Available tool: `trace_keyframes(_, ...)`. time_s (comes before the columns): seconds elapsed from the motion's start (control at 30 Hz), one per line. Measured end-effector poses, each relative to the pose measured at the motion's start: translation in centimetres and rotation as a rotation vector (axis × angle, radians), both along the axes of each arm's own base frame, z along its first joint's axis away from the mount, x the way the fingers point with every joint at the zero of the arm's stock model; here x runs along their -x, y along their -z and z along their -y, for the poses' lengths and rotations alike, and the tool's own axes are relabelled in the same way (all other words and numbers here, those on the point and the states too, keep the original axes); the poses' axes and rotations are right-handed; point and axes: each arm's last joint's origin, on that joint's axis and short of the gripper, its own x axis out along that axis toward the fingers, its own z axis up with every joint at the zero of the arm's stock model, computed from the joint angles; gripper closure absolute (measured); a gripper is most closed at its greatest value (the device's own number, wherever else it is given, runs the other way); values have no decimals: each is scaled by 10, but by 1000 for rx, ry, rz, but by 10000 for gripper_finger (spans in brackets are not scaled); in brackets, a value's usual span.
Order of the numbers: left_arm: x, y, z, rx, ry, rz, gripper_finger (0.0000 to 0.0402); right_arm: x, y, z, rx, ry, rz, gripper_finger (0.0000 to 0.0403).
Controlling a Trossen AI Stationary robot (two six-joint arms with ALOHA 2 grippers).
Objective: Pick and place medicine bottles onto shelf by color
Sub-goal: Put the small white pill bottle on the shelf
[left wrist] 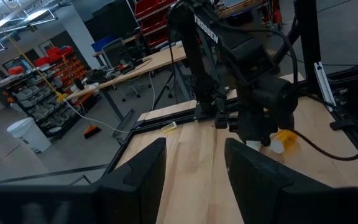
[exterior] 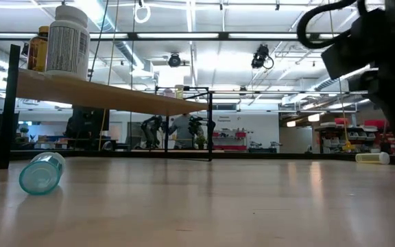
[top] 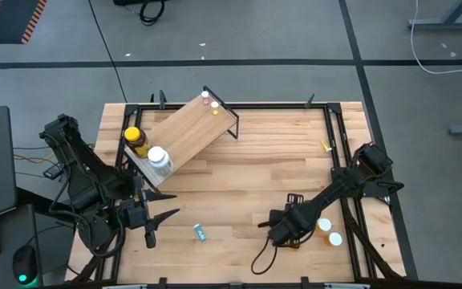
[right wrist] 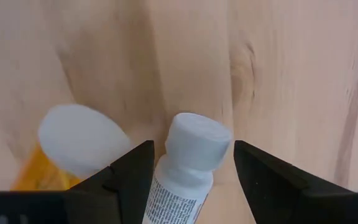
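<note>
Two fingers of the right gripper (right wrist: 191,165) stood wide apart around a small white bottle (right wrist: 188,158) near the tabletop's (top: 247,168) right front corner, jaws not closed on it. An orange vial (right wrist: 73,149) with white cap lay just beside. Left gripper (left wrist: 194,168) hovered open near the front left edge. Teal vial (top: 200,233) lay mid-front. Shelf (top: 187,132) at back left carried an amber jar (top: 135,140) and a white-capped bottle (top: 159,160).

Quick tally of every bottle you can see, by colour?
Amber jar, yellow lid: 1
White bottle, white cap: 1
Tiny pale vials: 2
Teal vial: 1
Orange vials, white caps: 3
Small white bottle: 1
Yellow vial: 1
Total: 10
</note>
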Motion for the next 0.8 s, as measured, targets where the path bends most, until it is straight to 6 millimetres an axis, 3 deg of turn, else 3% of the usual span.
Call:
trace_keyframes(0.43, 0, 0, 0, 0, 0, 0, 230, 9, 22, 17, -12, 116, -52, 181)
trace_keyframes(0.8, 0, 0, 0, 0, 0, 0, 230, 6, 20, 19, 15, 68, -40, 244)
